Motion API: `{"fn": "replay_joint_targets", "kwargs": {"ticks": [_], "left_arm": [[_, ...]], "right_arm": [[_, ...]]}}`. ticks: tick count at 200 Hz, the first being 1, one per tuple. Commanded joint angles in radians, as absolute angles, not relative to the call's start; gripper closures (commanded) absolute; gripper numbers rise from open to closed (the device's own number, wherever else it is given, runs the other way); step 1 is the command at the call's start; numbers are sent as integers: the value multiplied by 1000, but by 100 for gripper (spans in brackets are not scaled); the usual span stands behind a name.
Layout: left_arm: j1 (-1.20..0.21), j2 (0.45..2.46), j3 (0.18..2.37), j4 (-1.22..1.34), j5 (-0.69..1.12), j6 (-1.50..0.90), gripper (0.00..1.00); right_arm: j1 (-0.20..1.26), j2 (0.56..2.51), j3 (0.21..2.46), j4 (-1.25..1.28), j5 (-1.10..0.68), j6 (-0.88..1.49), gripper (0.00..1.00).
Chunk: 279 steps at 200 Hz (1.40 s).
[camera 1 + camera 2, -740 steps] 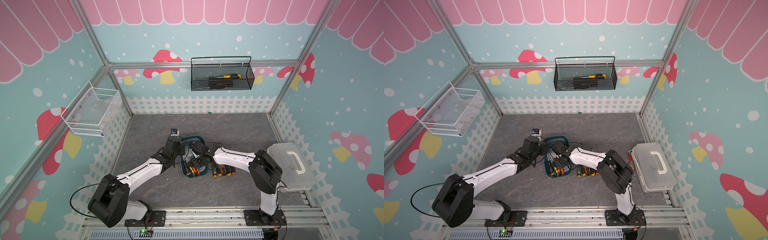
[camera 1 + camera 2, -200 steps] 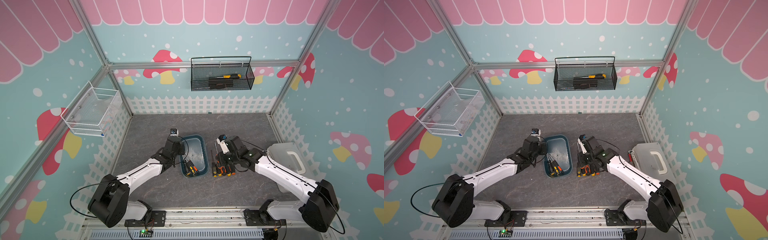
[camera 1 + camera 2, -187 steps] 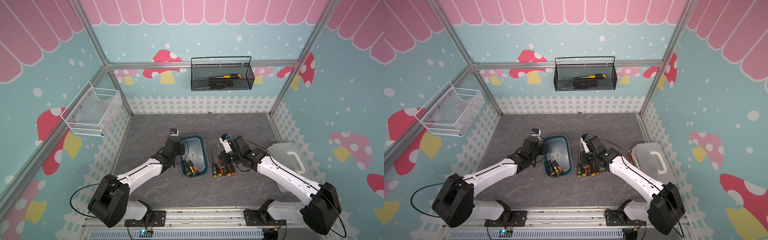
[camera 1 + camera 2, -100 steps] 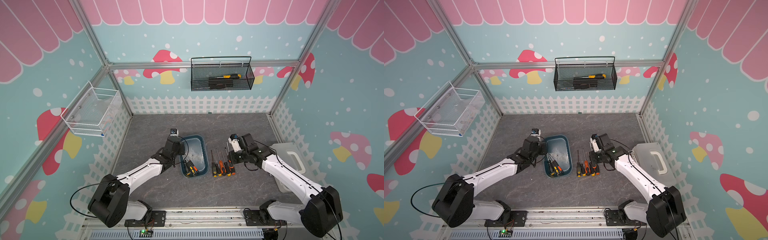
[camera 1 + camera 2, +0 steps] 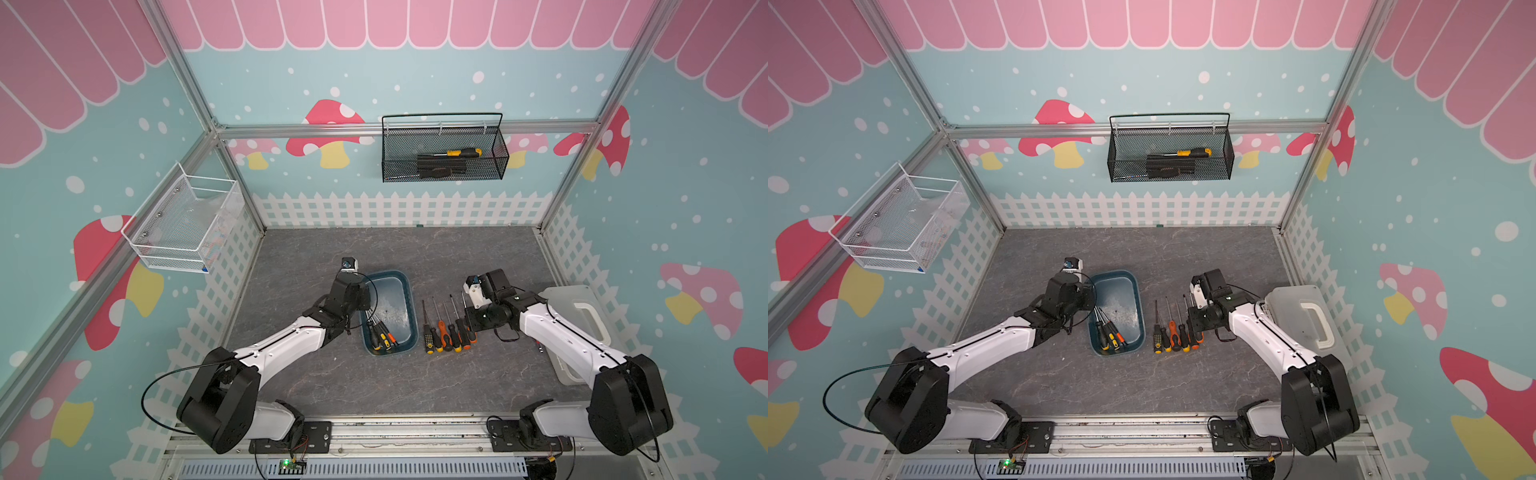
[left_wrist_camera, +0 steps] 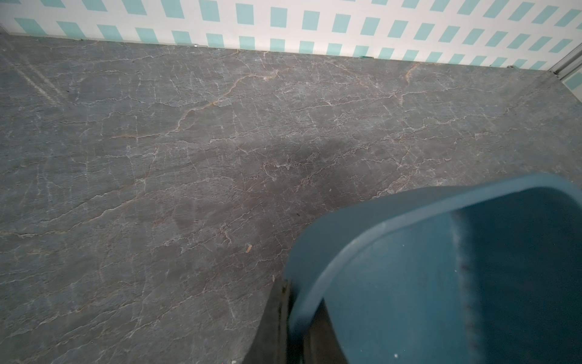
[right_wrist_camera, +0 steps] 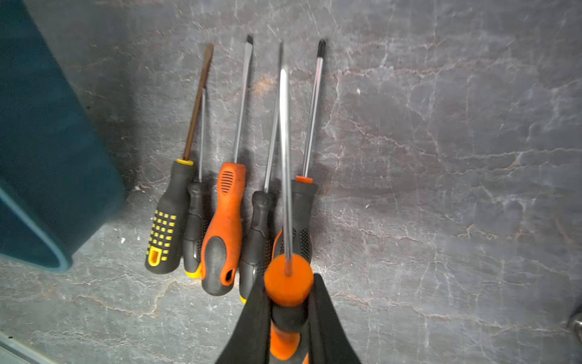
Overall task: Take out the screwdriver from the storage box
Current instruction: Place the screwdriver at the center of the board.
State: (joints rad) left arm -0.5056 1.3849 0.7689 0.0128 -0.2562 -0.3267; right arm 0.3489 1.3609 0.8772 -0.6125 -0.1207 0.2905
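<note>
The storage box (image 5: 386, 275) (image 5: 1115, 275) is a teal tub in mid-table in both top views, with a few black, yellow and orange screwdrivers (image 5: 382, 336) lying in its near end. My left gripper (image 6: 291, 318) is shut on the box's left rim. My right gripper (image 7: 288, 302) (image 5: 471, 321) is shut on the handle of an orange-and-black screwdriver (image 7: 287, 279). That screwdriver hangs just above the right end of a row of several screwdrivers (image 7: 225, 220) (image 5: 444, 332), which lie side by side on the table right of the box.
A whitish case with a handle (image 5: 582, 316) stands at the right edge, beside my right arm. A black mesh basket (image 5: 442, 166) holding a yellow-handled screwdriver hangs on the back wall. A white wire basket (image 5: 187, 224) hangs on the left wall.
My right gripper has carried the screwdriver out of the box and to the right, and it is now over the right end of the row. The left arm has stayed on the rim.
</note>
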Motion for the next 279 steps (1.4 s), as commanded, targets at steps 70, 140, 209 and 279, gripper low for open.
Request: {"fn": "replay_joint_targets", "kwargs": {"ticks": [70,140,209,279], "left_arm": [[-509,1401,773,26,-247,-333,100],[-509,1401,776,24,-246,-330,100],[-509,1401,785,16,-248,-325,100],[-509,1403,798,8,-249,-321,100]], "right_arm": [[319,1412,823,-526,-109,296,100],[292,1454,808,-485,-121,299,100],[273,1487,806,-472,-145,310,100],[262,1515,811,-468,-157,308,100]]}}
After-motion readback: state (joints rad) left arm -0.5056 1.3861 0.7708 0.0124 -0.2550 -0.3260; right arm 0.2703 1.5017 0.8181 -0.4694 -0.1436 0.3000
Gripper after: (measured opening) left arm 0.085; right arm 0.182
